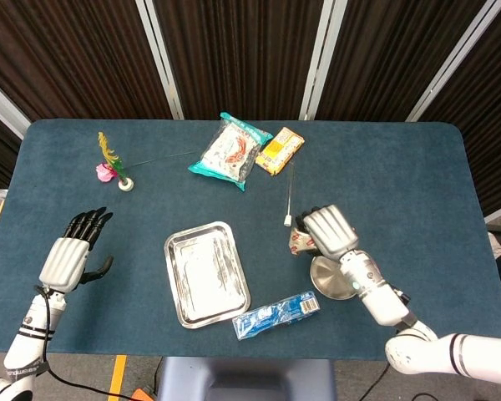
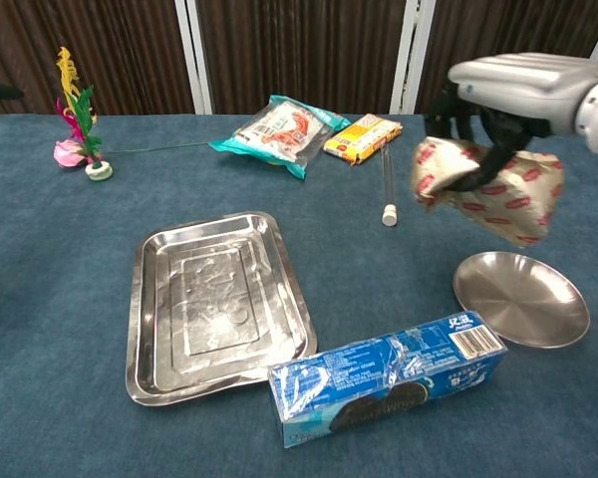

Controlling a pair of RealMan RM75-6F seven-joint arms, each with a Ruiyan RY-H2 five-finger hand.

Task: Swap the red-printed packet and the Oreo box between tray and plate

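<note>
Chest view has the right hand [image 2: 513, 95] up in the air, fingers [image 2: 475, 134] curled down over the top of the red-printed packet [image 2: 498, 189] and gripping it clear of the bench [image 2: 60, 259]. The packet hangs crumpled, above and just behind the round steel plate [image 2: 521, 298], not touching it. The plate sits bare near the bench's right front area.

From the head view, the same right hand [image 1: 331, 230] covers most of the packet [image 1: 299, 242], which peeks out at its left side, right beside the plate [image 1: 327, 278].

The Oreo box [image 2: 389, 375] lies on its side on the blue bench surface near the front edge, between the rectangular steel tray [image 2: 217, 302] and the plate, in neither of them. One end of the box just meets the tray's front right corner. The tray holds nothing.

Over on the left edge of the bench, the left hand [image 1: 68, 255] hovers palm down, fingers spread apart and holding nothing; the chest view catches only dark tips at its left border.

Toward the back edge lie a teal snack bag [image 2: 277, 123] and a yellow packet [image 2: 363, 136] side by side, with a thin glass tube [image 2: 387, 184] in front of them. A feathered shuttlecock toy [image 2: 78, 124] stands near the back left corner.
</note>
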